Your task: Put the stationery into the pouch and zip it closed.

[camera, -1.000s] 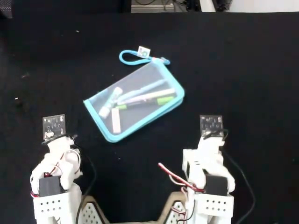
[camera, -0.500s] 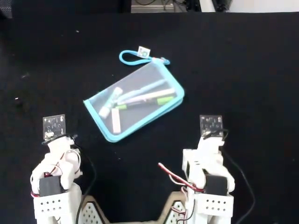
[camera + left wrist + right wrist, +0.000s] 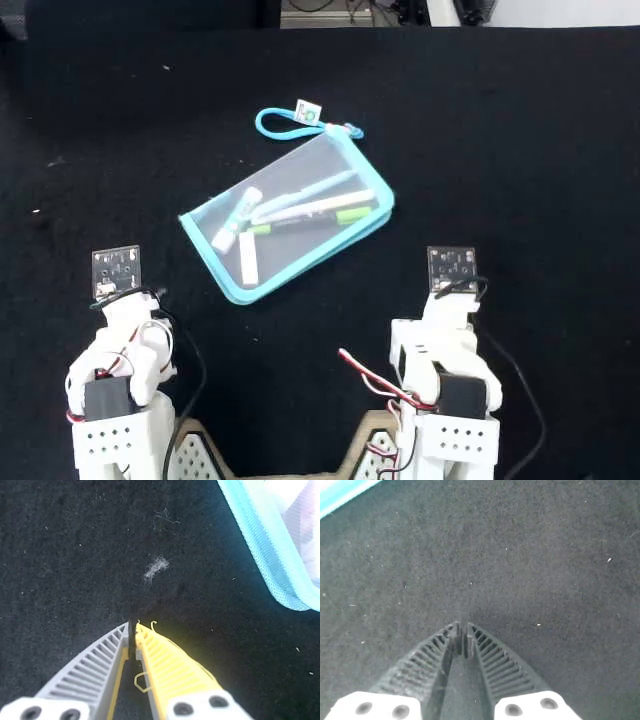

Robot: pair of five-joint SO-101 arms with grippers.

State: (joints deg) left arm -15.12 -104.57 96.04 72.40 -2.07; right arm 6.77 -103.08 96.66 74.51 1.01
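A see-through pouch [image 3: 288,215] with a light blue zip border lies flat mid-table, its blue wrist loop [image 3: 283,124] at the far end. Pens, a green marker and a white eraser [image 3: 248,262] show inside it through the mesh. The zip looks run all the way round. Both arms sit folded at the near edge, well short of the pouch. My left gripper [image 3: 133,626] is shut on nothing over bare cloth, with the pouch's corner [image 3: 272,550] just beyond it. My right gripper [image 3: 462,628] is shut too, over bare cloth.
The black cloth [image 3: 520,150] covers the whole table, with wide free room on every side of the pouch. A bit of lint [image 3: 156,568] lies just ahead of the left gripper. The arms' white bases [image 3: 120,440] stand at the near edge.
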